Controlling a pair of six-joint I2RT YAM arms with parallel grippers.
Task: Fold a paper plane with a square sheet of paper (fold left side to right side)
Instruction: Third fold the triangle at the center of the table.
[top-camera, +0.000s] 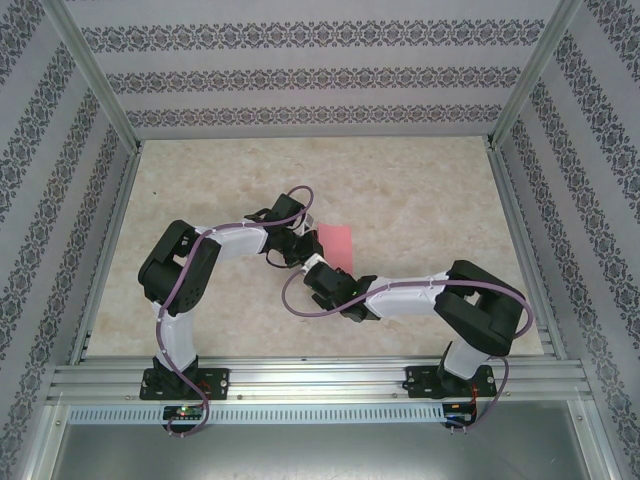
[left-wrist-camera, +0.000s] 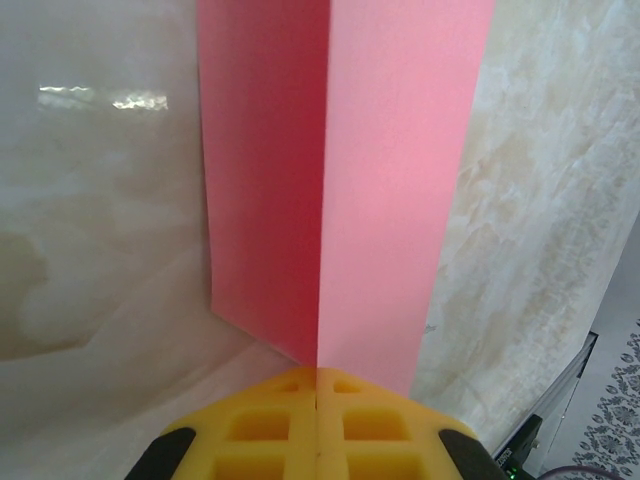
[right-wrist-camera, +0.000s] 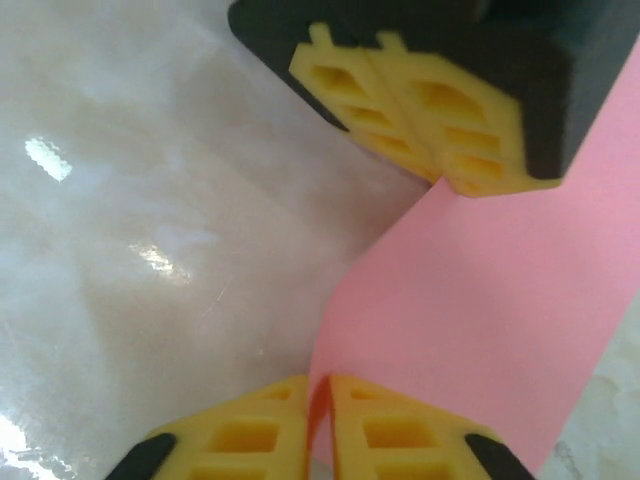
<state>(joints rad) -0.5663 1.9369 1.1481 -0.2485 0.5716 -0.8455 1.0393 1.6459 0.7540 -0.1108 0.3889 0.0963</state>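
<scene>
The pale marbled table (top-camera: 420, 190) forms the floor of an enclosure with patterned walls (top-camera: 300, 80); an aluminium rail (top-camera: 320, 385) runs along its near edge and carries both arm bases. The left arm (top-camera: 180, 300) rises from its base, bends at the elbow and reaches right toward the table's middle; the right arm (top-camera: 470, 310) bends the other way and reaches left, so the two wrists meet near the centre. A purple cable (top-camera: 295, 300) loops along each arm.

The square sheet of paper (top-camera: 337, 245) sits at that meeting point, just right of the left wrist and just beyond the right one; from above it reads as a narrow salmon-pink rectangle. In the left wrist view it is creased lengthwise, with a darker, shaded half left of the crease and a lighter half to its right.

The left gripper (left-wrist-camera: 317, 375) has its yellow fingers pressed together, pinching the paper at the near end of the crease. The right gripper (right-wrist-camera: 320, 385) is still closing, a sliver of the sheet's edge between its pads; in that view the left gripper's closed fingers grip the far side of the same sheet.
</scene>
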